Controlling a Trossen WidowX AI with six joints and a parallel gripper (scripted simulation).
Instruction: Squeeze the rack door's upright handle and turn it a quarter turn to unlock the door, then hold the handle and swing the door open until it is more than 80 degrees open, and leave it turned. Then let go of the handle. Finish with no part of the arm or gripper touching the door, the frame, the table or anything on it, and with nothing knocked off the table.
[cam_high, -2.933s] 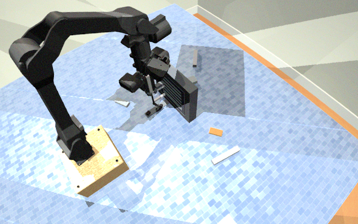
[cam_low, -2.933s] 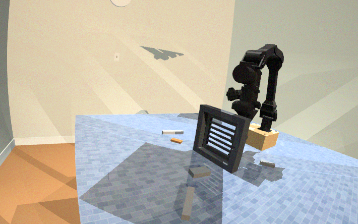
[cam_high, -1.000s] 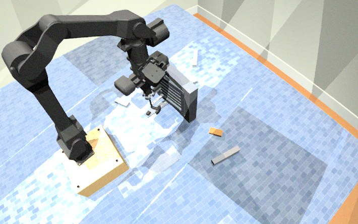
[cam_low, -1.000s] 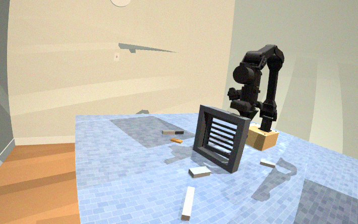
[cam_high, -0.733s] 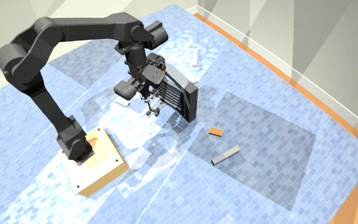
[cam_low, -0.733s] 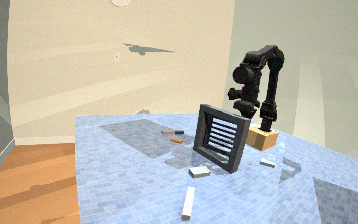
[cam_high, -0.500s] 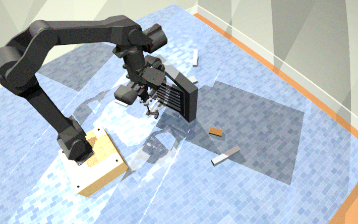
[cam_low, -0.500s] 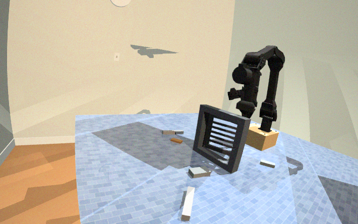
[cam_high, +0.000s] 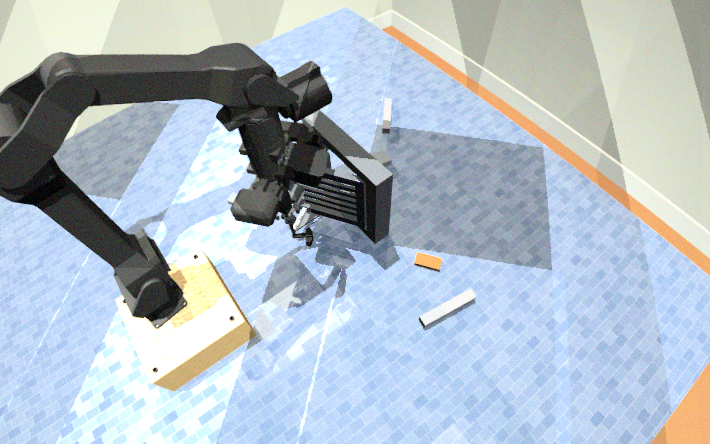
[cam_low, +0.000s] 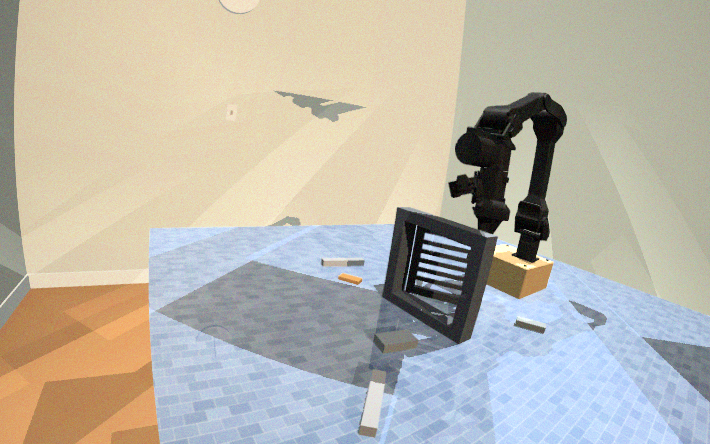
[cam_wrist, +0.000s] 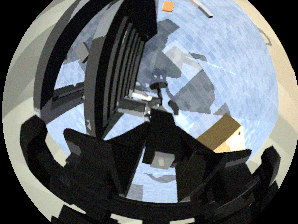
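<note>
The rack door (cam_high: 360, 201) (cam_wrist: 102, 85) is a dark slatted panel, seen through its frame in the exterior view. It stands partly open from the thick dark frame (cam_high: 383, 214) (cam_low: 477, 293) (cam_wrist: 47, 75); a wedge-shaped gap shows between them in the wrist view. The hinged side is toward the orange block. My gripper (cam_high: 290, 212) (cam_wrist: 161, 127) points down on the arm's side of the door, near its free edge, and is shut on the handle. The handle is mostly hidden by the dark fingers, so its exact turn cannot be told.
An orange block (cam_high: 428, 261) (cam_low: 349, 279) and a pale bar (cam_high: 447, 308) (cam_low: 340, 261) lie past the hinged side. A grey block (cam_high: 382, 157) (cam_low: 396, 340) and another pale bar (cam_high: 386, 114) (cam_low: 372, 403) lie behind the frame. A small block (cam_low: 529, 324) lies on the arm's side.
</note>
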